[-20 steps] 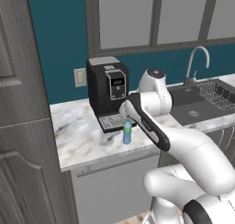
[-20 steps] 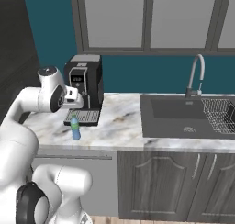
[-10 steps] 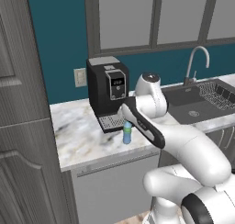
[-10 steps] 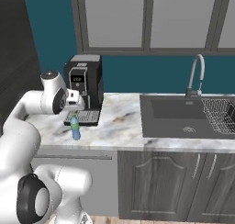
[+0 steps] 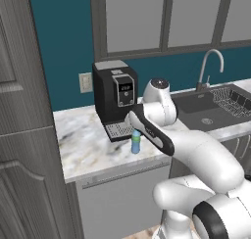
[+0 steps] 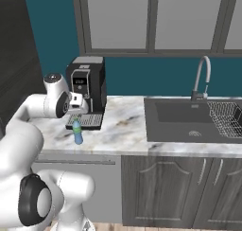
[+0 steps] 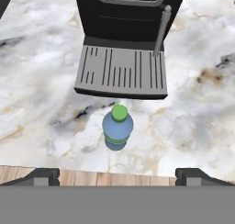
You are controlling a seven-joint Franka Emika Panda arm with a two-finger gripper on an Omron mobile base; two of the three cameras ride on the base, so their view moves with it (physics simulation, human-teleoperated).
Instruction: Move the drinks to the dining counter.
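My gripper hangs above the marble worktop, looking down on it. My jaws stand fully open, one dark fingertip at each lower corner of the hand view, with nothing between them.

The small blue-green bottle stands upright on the worktop, green cap uppermost. It sits just in front of the coffee machine, close to the drip tray but apart from it. In the hand view the bottle lies roughly midway between my fingertips and beyond them; I am not touching it.

In the left base view the bottle shows just beside my forearm, near the front edge of the worktop. In the right base view it stands below my wrist, in front of the machine.

The sink with its tap lies well apart, to the right of the machine, and a wire rack sits at its far side.
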